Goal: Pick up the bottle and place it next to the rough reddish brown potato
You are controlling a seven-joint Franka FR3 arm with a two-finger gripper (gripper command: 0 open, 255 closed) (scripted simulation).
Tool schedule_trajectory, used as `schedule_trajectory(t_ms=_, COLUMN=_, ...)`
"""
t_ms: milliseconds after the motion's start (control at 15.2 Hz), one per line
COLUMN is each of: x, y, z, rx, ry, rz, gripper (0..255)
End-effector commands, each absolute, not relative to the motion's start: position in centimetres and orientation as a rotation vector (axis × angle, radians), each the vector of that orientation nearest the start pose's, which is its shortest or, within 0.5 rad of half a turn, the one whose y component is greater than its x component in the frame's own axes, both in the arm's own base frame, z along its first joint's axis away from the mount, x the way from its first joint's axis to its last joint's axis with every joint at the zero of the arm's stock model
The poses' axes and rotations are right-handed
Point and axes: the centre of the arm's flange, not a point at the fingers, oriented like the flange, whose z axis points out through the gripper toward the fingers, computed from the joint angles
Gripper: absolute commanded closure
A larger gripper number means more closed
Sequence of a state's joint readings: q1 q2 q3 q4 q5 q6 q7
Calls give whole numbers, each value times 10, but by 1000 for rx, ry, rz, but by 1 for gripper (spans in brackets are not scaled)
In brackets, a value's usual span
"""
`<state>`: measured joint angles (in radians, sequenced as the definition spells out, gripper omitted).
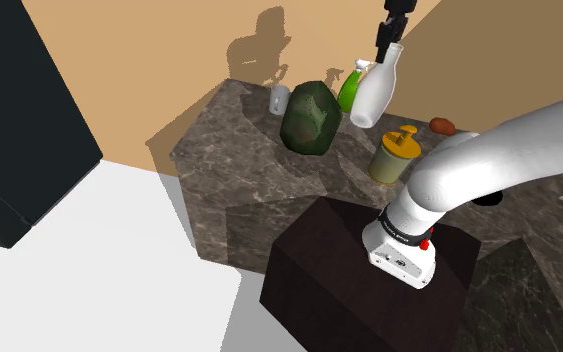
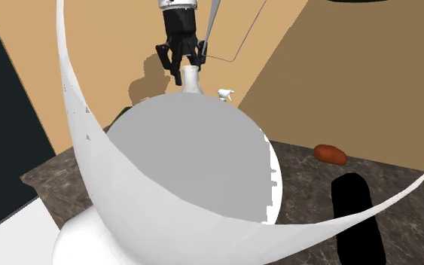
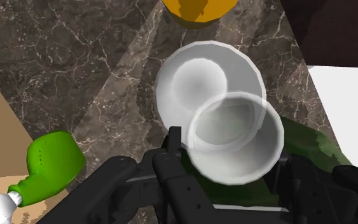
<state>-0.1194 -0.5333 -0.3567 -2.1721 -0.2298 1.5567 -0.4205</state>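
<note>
**Gripper** point(image 2: 187, 66): the fingers are drawn in to a narrow gap and clasp the neck of the white bottle point(image 1: 376, 92). In the second exterior view one finger sits on each side of the neck. The bottle hangs below the gripper, tilted, and appears clear of the dark marbled counter point(image 1: 239, 150).

**Shoulder view:**
- The reddish brown potato point(image 1: 442, 125) lies on the counter below the gripper, toward the shoulder view's right and apart from the bottle.
- A yellow container point(image 1: 397, 155) with a knobbed top stands lower still, between the gripper and the dark stand point(image 1: 369, 285).
- A green spray bottle point(image 1: 350, 88) is just behind the held bottle.
- A dark green lump point(image 1: 311, 117) and a small grey cup point(image 1: 279, 98) stand to the shoulder view's left of the gripper.

**Second exterior view:**
- A large white curved form point(image 2: 187, 181) close to the camera covers the bottle's body — what it is cannot be told. The neck rises above it into the fingers.
- The potato lies below the gripper toward this view's right.
- A black block point(image 2: 357, 218) stands nearer the camera.

**Wrist view:**
- The bottle is seen end-on, as overlapping white rounds directly ahead of the fingers, with the counter beneath.
- The yellow container lies beyond the bottle.
- The spray bottle's green body and white nozzle lie to one side of the fingers.
- The dark green lump lies partly under the bottle on the other side.
</note>
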Motion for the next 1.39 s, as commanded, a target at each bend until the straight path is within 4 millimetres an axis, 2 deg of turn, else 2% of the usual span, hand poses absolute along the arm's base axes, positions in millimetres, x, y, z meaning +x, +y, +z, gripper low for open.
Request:
schedule_trajectory(t_ms=0, x=322, y=-223, z=584, rx=-3138, ry=-16, rz=188, gripper=255)
schedule_trajectory(t_ms=1320, x=322, y=-223, z=690, rx=-3138, ry=-16, rz=188, gripper=255)
